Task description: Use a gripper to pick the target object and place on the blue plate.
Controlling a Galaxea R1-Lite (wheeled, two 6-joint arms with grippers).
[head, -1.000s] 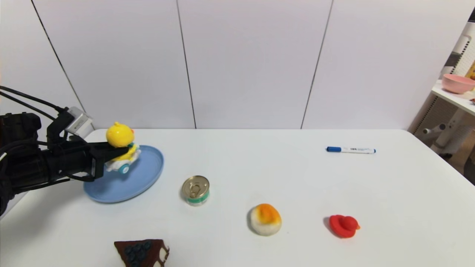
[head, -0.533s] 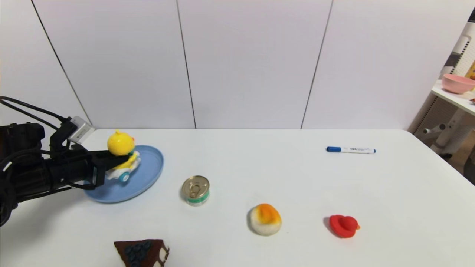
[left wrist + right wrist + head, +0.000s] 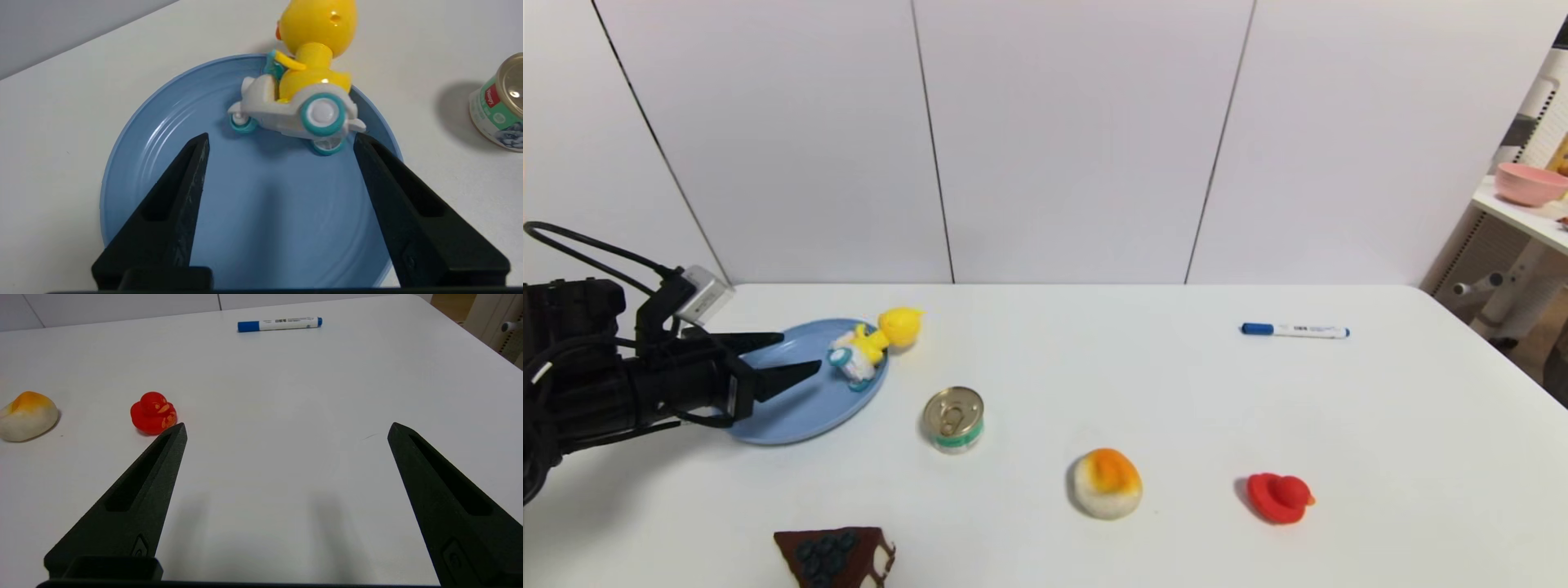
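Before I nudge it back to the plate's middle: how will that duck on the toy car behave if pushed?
The duck car lies tipped at the blue plate's rim, head overhanging, so it may slide off. Its wheels suggest rolling once upright. Hard, glossy plastic looks light and slippery. The open left gripper is clear of it.

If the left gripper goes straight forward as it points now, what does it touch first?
Most likely the duck toy tipped on the far rim of the blue plate, straight ahead of the open left gripper.

Bright, even light from overhead fills the room, and the white table [image 3: 1143, 392] throws back a soft glare. Shadows are short and faint (the can [image 3: 953, 420] casts the darkest), and the toy duck [image 3: 874, 347] looks slightly smeared.
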